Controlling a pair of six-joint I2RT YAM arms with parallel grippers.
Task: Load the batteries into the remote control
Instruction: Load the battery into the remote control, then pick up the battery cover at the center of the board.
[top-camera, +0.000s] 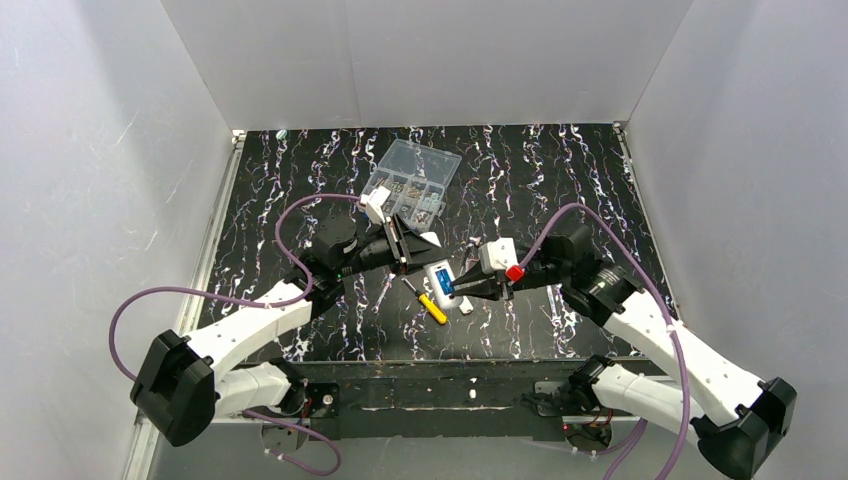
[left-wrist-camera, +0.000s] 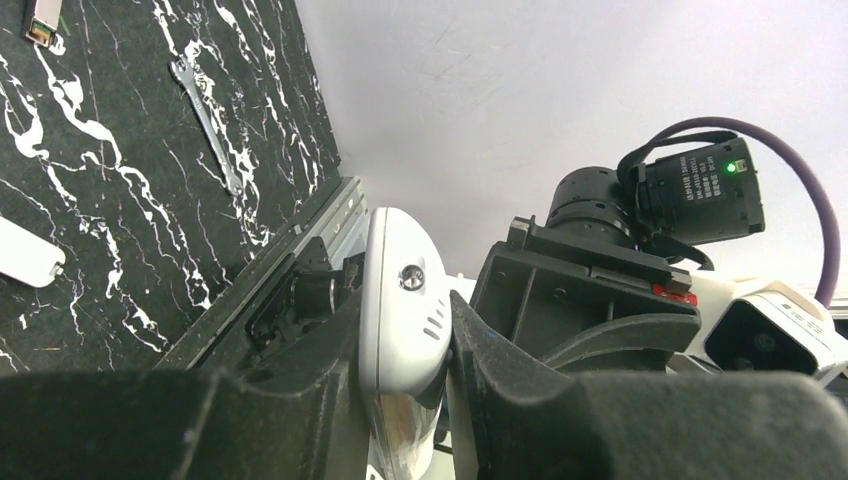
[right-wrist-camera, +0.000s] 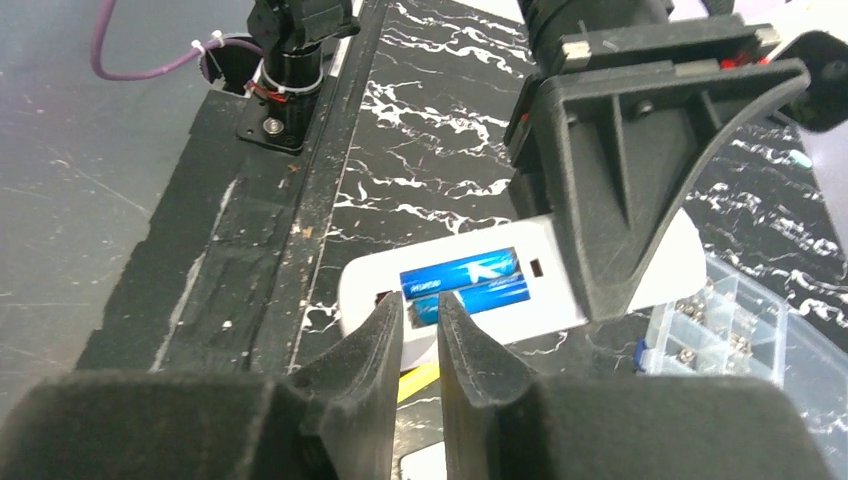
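Batteries (right-wrist-camera: 465, 282): two (blue) in one remote control (right-wrist-camera: 545, 305) — left tool (left-wrist-camera: 404, 340) clamps it | right tool (right-wrist-camera: 420, 315) almost together

yellow screwdriver (top-camera: 427, 301), clear compartment box (top-camera: 412, 180)

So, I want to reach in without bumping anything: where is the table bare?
Bare table lies far left, between the clear box and the left wall. Crowded mid-table: left gripper, right gripper, remote control, screwdriver. A wrench lies near one table edge.
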